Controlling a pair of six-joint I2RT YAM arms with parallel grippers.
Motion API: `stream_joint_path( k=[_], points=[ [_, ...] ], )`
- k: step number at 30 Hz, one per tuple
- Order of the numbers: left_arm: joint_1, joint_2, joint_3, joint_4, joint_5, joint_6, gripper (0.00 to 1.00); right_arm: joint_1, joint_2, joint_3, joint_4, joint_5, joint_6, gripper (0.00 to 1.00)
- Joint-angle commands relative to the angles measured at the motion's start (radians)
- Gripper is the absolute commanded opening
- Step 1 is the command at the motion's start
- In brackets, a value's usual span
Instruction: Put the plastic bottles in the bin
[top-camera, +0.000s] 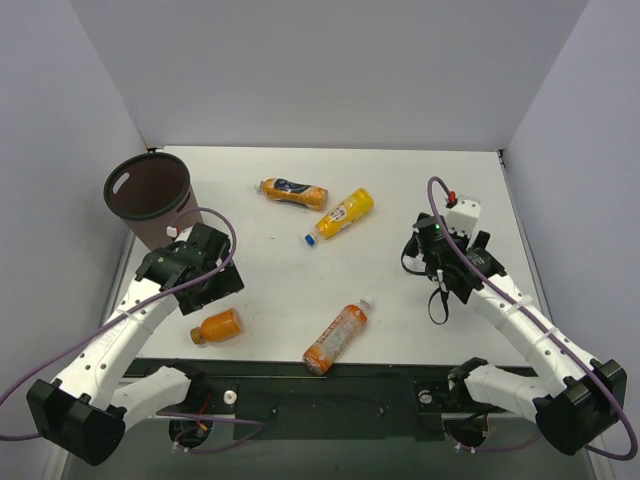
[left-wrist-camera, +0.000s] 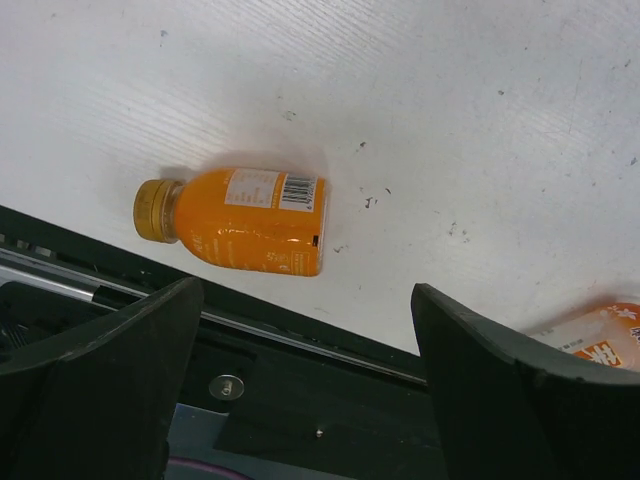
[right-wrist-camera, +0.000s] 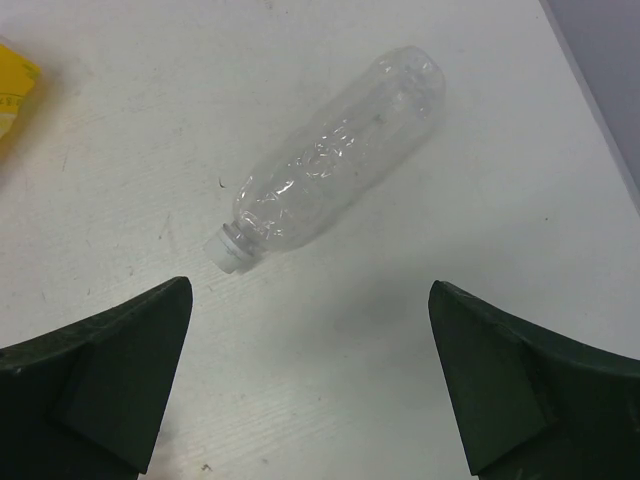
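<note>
A small orange bottle (top-camera: 216, 327) lies on its side near the table's front edge; in the left wrist view (left-wrist-camera: 240, 220) it is just ahead of my open, empty left gripper (left-wrist-camera: 305, 400), which hovers above it (top-camera: 200, 275). A longer orange bottle (top-camera: 336, 337) lies at the front middle, its end at the left wrist view's right edge (left-wrist-camera: 600, 338). A dark-labelled bottle (top-camera: 294, 192) and a yellow bottle (top-camera: 345, 213) lie mid-table. A clear bottle (right-wrist-camera: 335, 165) lies ahead of my open, empty right gripper (right-wrist-camera: 310, 390), which sits at the right (top-camera: 435, 248). The brown bin (top-camera: 148, 195) stands at the far left.
The black base rail (top-camera: 320, 385) runs along the table's front edge, just below the small orange bottle in the left wrist view (left-wrist-camera: 330, 400). Grey walls enclose the table on three sides. Purple cables loop off both arms. A corner of the yellow bottle (right-wrist-camera: 15, 90) shows at the right wrist view's left edge.
</note>
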Motion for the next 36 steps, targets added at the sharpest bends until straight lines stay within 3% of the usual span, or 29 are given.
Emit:
stream_joint_path(
  k=[1, 8, 17, 22, 27, 31, 36],
  points=[
    [-0.006, 0.013, 0.001, -0.022, -0.015, -0.058, 0.97, 0.004, -0.026, -0.025, -0.013, 0.016, 0.026, 0.99],
    [-0.006, -0.013, -0.037, -0.031, 0.004, -0.188, 0.97, 0.006, -0.058, -0.060, -0.010, 0.015, 0.028, 1.00],
    [-0.001, -0.043, -0.140, 0.024, 0.011, -0.498, 0.97, 0.004, -0.103, -0.144, 0.042, -0.047, 0.009, 1.00],
    [0.004, 0.013, -0.148, -0.025, 0.021, -0.575, 0.97, 0.004, -0.104, -0.161, 0.073, -0.128, -0.023, 1.00],
    [0.005, -0.038, -0.191, -0.082, -0.005, -0.719, 0.97, 0.003, -0.049, -0.139, 0.060, -0.153, -0.043, 1.00],
    [0.036, -0.140, -0.260, -0.019, -0.067, -0.797, 0.97, 0.001, -0.021, -0.135, 0.074, -0.192, -0.070, 1.00],
    [0.125, -0.163, -0.323, 0.027, -0.019, -0.801, 0.97, 0.003, -0.021, -0.145, 0.094, -0.235, -0.078, 1.00]
  ],
)
